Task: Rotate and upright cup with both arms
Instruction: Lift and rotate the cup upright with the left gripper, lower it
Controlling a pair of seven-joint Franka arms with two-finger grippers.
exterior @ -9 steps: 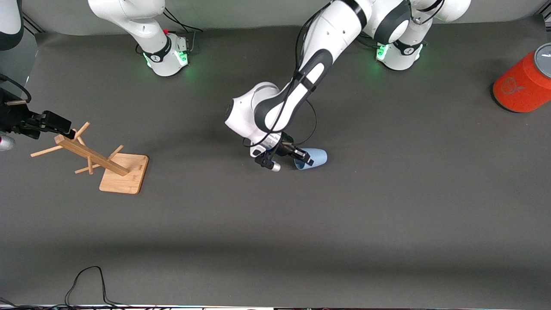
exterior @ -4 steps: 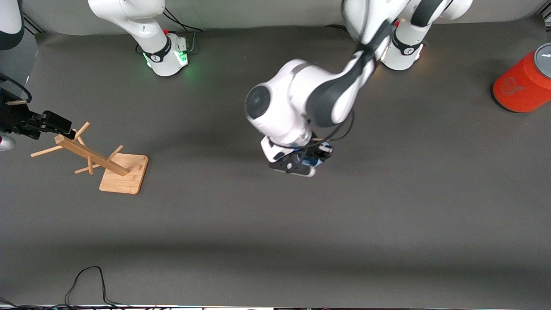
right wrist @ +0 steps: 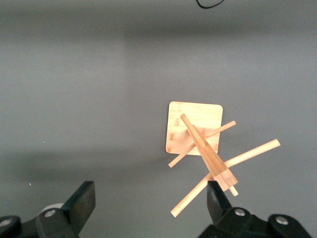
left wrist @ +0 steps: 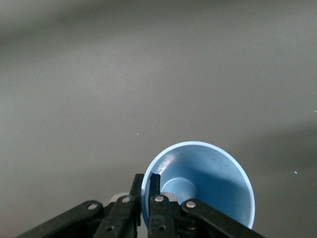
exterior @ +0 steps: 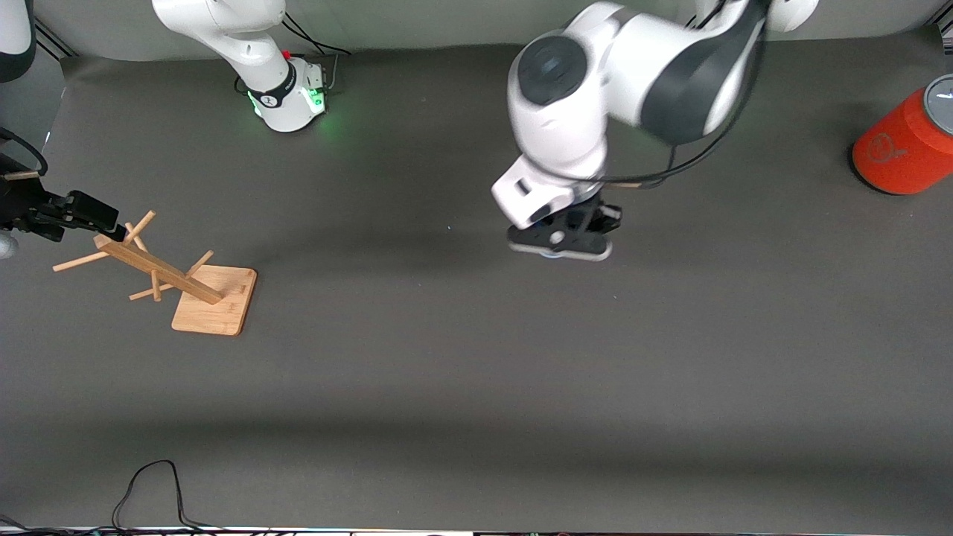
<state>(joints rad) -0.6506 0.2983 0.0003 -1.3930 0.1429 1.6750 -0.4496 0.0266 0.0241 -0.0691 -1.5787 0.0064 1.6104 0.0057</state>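
Observation:
My left gripper (exterior: 560, 244) hangs over the middle of the table, shut on the rim of the pale-blue cup (left wrist: 208, 183). One finger (left wrist: 136, 184) is outside the wall and one is inside. The cup's open mouth faces the wrist camera and shows its darker blue inside. In the front view the cup is almost wholly hidden under the left hand. My right gripper (exterior: 104, 222) is open and empty at the right arm's end of the table, beside the top of a wooden rack (exterior: 179, 279). In the right wrist view the right gripper (right wrist: 148, 203) is over bare mat, with the rack (right wrist: 198, 141) beside one finger.
The wooden rack has several pegs and a square base. A large orange cylinder (exterior: 904, 145) with a grey top lies at the left arm's end of the table. A black cable (exterior: 149, 484) loops at the table edge nearest the front camera.
The cup lay on its side on the mat. My left gripper has lifted it, turned it mouth-up and carried it toward the left arm's base. The right gripper has barely moved.

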